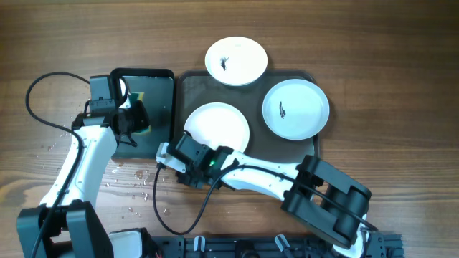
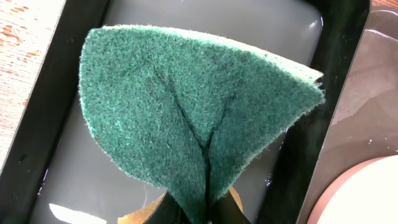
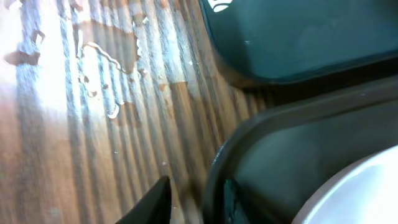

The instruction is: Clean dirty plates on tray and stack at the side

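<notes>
Right tool (image 3: 193, 202) stands slightly parted astride the near-left rim of the tray (image 3: 280, 155), seemingly not clamping it. Left tool (image 2: 189, 213) pinches a green pad (image 2: 186, 106) over the black tray (image 2: 339, 93). Clean plate (image 1: 217, 125) and smudged plate (image 1: 295, 107) lie on the tray; far plate (image 1: 236, 60), also smudged, overhangs its far rim.

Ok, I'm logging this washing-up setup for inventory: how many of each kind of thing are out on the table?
White plates: 3
Grey-green tray: 1
Black tray: 1
Green sponge: 1
Total: 6
</notes>
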You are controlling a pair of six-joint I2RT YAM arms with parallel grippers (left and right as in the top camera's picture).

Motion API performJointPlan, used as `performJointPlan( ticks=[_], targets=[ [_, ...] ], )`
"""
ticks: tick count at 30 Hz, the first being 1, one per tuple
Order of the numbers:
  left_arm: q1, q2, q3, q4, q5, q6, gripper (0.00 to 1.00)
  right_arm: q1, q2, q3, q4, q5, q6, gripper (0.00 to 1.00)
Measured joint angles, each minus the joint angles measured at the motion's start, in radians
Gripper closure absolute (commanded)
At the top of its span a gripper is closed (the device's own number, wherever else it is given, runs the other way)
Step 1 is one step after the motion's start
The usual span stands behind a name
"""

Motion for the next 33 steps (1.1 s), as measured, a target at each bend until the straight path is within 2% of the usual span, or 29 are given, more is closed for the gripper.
performJointPlan(
  ticks=[4, 6, 11, 14, 17, 22, 27, 33],
  targets=[
    [0.000, 0.000, 0.000, 0.000, 0.000, 0.000, 0.94, -0.005, -0.104, 0.002, -0.005, -0.006, 0.054, 0.62],
    [0.000, 0.000, 0.000, 0.000, 0.000, 0.000, 0.96, -0.037, -0.227, 0.026, -0.030, -0.006, 0.094, 0.59],
    [0.000, 0.000, 0.000, 0.000, -0.032, 0.003, 0.96, -0.241, -0.375, 0.053, -0.181, -0.006, 0.268, 0.56],
    [0.000, 0.000, 0.000, 0.000, -0.047, 0.003, 0.96, -0.364, -0.362, 0.048, -0.305, -0.003, 0.385, 0.57],
    [0.000, -0.021, -0.001, 0.000, -0.054, 0.002, 0.96, -0.401, -0.332, 0.023, -0.323, -0.003, 0.445, 0.61],
    [0.000, -0.091, -0.001, 0.002, -0.177, -0.070, 0.96, -0.402, -0.214, 0.003, -0.324, 0.016, 0.510, 0.62],
    [0.000, -0.093, -0.001, -0.002, -0.251, -0.103, 0.96, -0.402, -0.119, 0.003, -0.309, 0.118, 0.563, 0.59],
    [0.000, -0.094, -0.001, -0.013, -0.298, -0.119, 0.96, -0.402, -0.116, 0.002, -0.280, 0.151, 0.584, 0.59]
  ],
)
